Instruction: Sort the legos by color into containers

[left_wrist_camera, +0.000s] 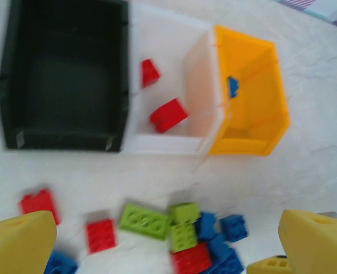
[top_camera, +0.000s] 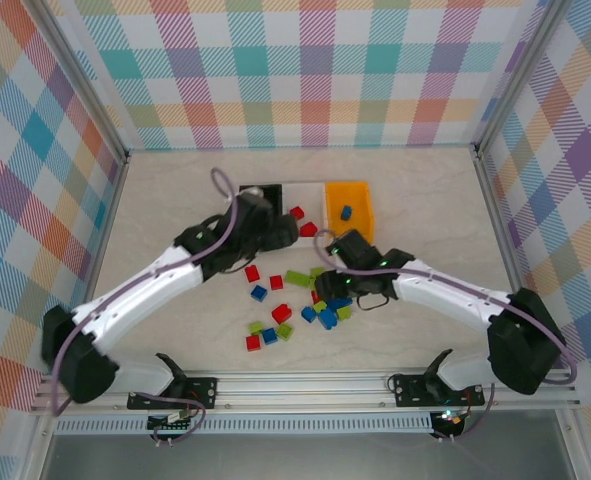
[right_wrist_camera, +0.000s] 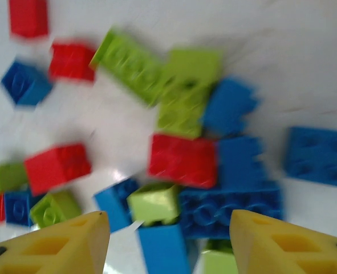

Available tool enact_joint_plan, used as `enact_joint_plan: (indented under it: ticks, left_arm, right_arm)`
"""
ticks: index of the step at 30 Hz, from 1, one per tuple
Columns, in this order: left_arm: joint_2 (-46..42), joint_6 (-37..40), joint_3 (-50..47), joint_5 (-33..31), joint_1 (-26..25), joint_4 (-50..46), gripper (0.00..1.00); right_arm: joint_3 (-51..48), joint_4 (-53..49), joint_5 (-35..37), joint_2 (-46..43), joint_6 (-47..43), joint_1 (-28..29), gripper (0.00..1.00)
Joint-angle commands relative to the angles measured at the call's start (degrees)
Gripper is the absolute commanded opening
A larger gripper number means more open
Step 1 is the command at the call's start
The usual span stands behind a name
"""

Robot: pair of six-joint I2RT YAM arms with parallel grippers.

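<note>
Three containers stand side by side: a black bin (left_wrist_camera: 65, 80) with nothing inside, a white bin (left_wrist_camera: 171, 145) holding two red legos (left_wrist_camera: 168, 114), and an orange bin (left_wrist_camera: 259, 91) holding a blue lego (left_wrist_camera: 232, 87). My left gripper (left_wrist_camera: 165, 222) hangs open above the table in front of the bins, nothing between its yellow fingers (left_wrist_camera: 20, 242). My right gripper (right_wrist_camera: 168, 216) is open low over a pile of red, blue and lime green legos (right_wrist_camera: 182, 160). A green brick (right_wrist_camera: 154, 202) and a blue one (right_wrist_camera: 162, 248) lie between its fingers.
In the top view the left gripper (top_camera: 278, 232) is beside the white bin (top_camera: 310, 192) and the right gripper (top_camera: 333, 290) is over the pile. Loose legos (top_camera: 270, 335) are scattered left of the pile. Checked walls enclose the table.
</note>
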Motion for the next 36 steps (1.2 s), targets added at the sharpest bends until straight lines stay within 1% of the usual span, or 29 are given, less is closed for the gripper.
enact_joint_plan:
  ticks: [1, 3, 5, 8, 11, 15, 20, 24, 30, 36]
  left_arm:
    - [-6.4, -3.1, -8.7, -3.8, 0.0, -1.7, 1.0]
    - [-11.0, -4.4, -13.0, -5.0, 0.2, -4.0, 1.0]
    - [-14.6, -5.6, -16.0, -5.7, 0.2, -5.3, 1.0]
    - [-18.2, -6.2, -18.3, -6.7, 0.2, -7.1, 1.0]
    - [-19.7, -6.1, -18.4, -8.1, 0.3, -8.3, 1.0]
    - [-19.6, -5.3, -17.7, -8.9, 0.4, -8.6, 1.0]
    - [-17.8, -4.8, -17.1, -8.4, 0.8, -8.8, 1.0]
    - [-17.1, -4.6, -17.0, -8.0, 1.2, -8.5, 1.0]
    - [-17.2, -4.3, -16.9, -7.4, 1.8, -8.4, 1.0]
    - [-17.5, -4.3, -17.3, -6.7, 2.2, -8.6, 1.0]
  right_arm:
    - [2.0, -0.7, -1.9, 3.1, -3.6, 5.3, 0.53]
    - [3.4, 0.0, -0.7, 5.9, -4.4, 7.2, 0.49]
    - [5.0, 0.7, -0.5, 8.6, -4.9, 7.9, 0.46]
    - [7.2, 1.9, -0.5, 11.9, -5.6, 8.7, 0.46]
    - [9.4, 2.0, 0.3, 15.0, -6.0, 8.9, 0.48]
    - [11.4, -0.3, 2.1, 18.3, -6.3, 8.9, 0.45]
    - [9.2, -2.2, 2.8, 18.0, -5.3, 9.1, 0.4]
    - [8.0, -3.9, 3.9, 17.6, -5.4, 10.6, 0.4]
    - [9.3, -5.2, 6.4, 20.6, -4.5, 12.1, 0.39]
    - [9.4, -2.9, 7.7, 19.6, -4.2, 12.3, 0.26]
